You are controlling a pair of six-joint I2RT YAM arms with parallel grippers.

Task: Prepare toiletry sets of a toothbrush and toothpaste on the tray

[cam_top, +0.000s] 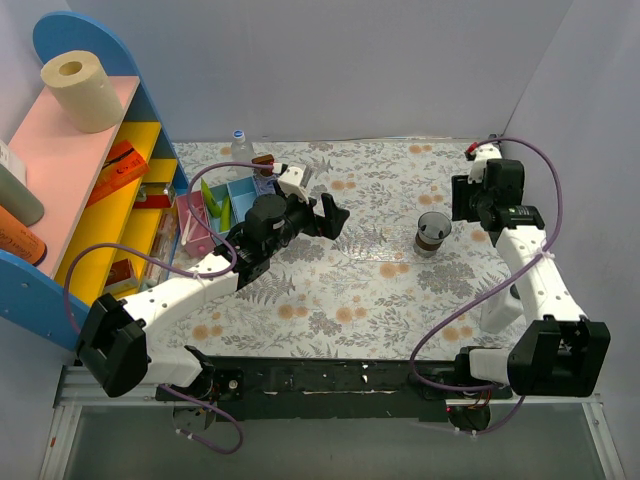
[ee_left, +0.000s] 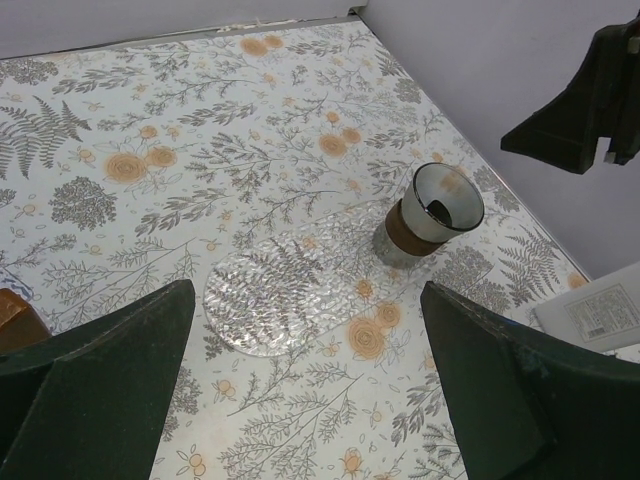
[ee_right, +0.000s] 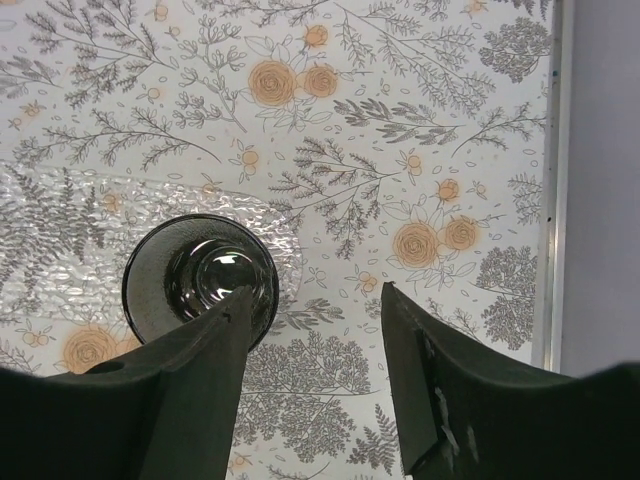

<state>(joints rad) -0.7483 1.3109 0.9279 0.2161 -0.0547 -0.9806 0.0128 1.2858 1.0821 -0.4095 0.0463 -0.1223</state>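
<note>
We see the left gripper [cam_top: 330, 215] hanging over the middle of the tabletop [cam_top: 350, 300], its claw spread wide and holding nothing. Beneath it, in the left wrist view, lies the tray [ee_left: 290, 280], clear and faint against the floral pattern, a little right of the tabletop's centre. A cup [ee_left: 432, 207] with a brown band stands upright at the tray's right end; we cannot tell whether it rests on the tray or only touches it. The right gripper [ee_right: 318, 292] hovers to the right of that cup, its fingers apart with nothing between them. Two toothpaste tubes [cam_top: 215, 198] sit in a blue compartment box [cam_top: 245, 190] near the left edge, well apart from the tray. We cannot make out the toothbrush.
</note>
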